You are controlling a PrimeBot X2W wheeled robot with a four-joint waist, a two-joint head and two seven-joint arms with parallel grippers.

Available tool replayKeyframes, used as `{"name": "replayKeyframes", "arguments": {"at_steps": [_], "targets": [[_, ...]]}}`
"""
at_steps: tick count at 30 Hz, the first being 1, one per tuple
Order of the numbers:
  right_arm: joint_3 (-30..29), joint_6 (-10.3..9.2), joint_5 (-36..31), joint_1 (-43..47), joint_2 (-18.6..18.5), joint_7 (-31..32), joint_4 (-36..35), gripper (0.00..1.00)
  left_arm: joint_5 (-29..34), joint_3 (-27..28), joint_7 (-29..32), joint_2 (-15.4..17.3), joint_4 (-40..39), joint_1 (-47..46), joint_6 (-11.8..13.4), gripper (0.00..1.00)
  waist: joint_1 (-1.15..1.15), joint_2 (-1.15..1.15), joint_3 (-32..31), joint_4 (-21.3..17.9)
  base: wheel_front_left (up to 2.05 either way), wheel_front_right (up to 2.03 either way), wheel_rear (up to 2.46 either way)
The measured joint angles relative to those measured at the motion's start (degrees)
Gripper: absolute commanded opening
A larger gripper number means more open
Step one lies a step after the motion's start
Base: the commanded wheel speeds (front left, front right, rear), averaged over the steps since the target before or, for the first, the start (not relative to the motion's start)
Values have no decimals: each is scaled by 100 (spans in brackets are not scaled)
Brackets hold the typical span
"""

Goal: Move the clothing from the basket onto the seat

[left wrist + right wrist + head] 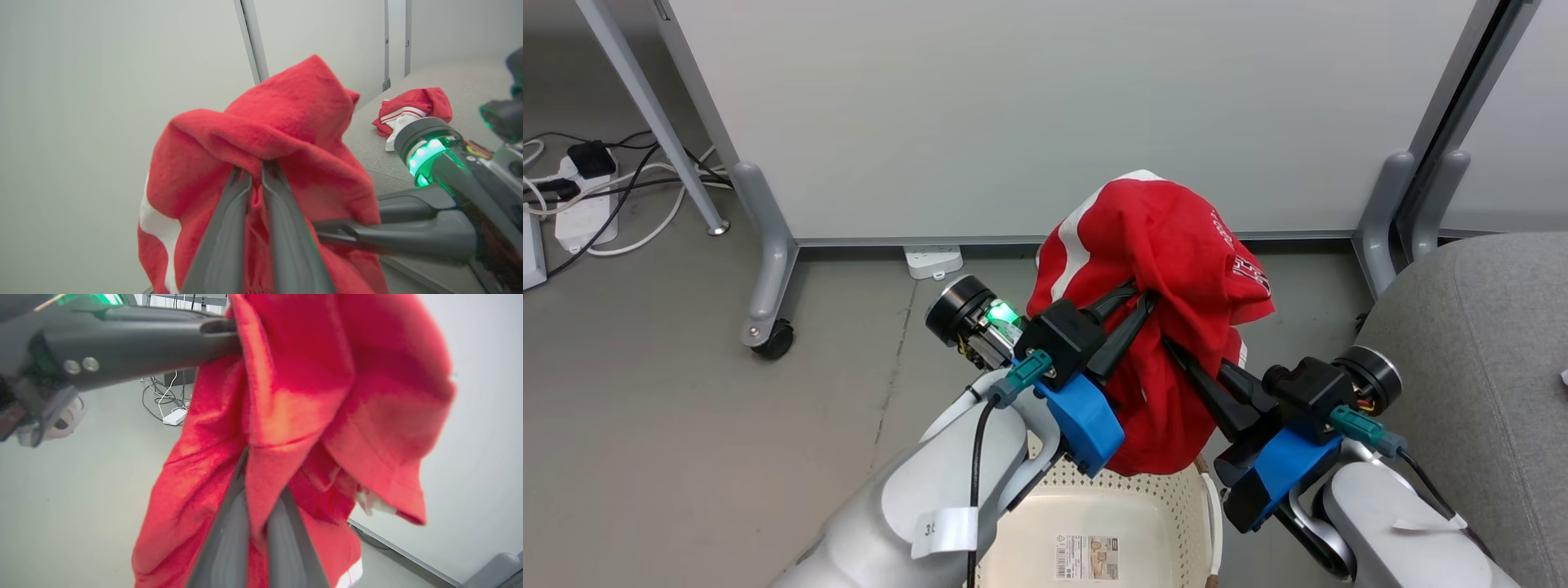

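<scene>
The left claw [253, 171] sits closest to the lens in its own wrist view. Its two dark fingers are pressed nearly together on a bunched fold of the clothing [1168, 245]. The right claw [1174, 345] comes in from the other side, its jaws closed tight on another fold of the same red garment. The garment hangs in the air between them, above the basket [1054, 483] and to the left of the grey seat [1486, 343].

The cloth looks light, soft and completely limp, draping over both sets of fingers and sagging below them. It is not fragile, but a thin pinch could slide out, so a thick gathered fold near the top is probably the safer hold. With two holds close together, most of the fabric will swing freely.

All four fingertips are buried in cloth, so how deep each grip goes is unclear. A blue mount hides whether the lower hem clears the basket rim. The bottom edge of the head view cuts off the basket. The white lettering on the garment is too small to read. A second red-and-white garment [412, 108] lies on the seat.
</scene>
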Motion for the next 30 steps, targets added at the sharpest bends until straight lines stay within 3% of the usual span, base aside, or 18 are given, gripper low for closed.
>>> {"name": "replayKeyframes", "arguments": {"at_steps": [1, 2, 17, 30], "targets": [[-1, 0, 0, 0, -1, 0, -7, 0, 0, 11, 0, 0, 7, -1, 4, 25, 0, 0, 3, -1, 0, 0, 0], [-5, 0, -1, 0, -1, 0, -11, 0, 0, 24, 0, 0, 5, -2, 11, 100, 0, 0, 7, -2, 0, 0, 0], [-271, 0, -71, 21, 27, 0, -93, 0, 99, 127, -1, 1, -16, -14, 48, 100, 0, 0, 122, -162, 0, 0, 0], [-1216, 0, -325, 4, 60, 1, -415, 0, 218, 172, -1, 42, -140, -76, 47, 100, 0, 0, 543, -847, 0, 0, 0]]}}
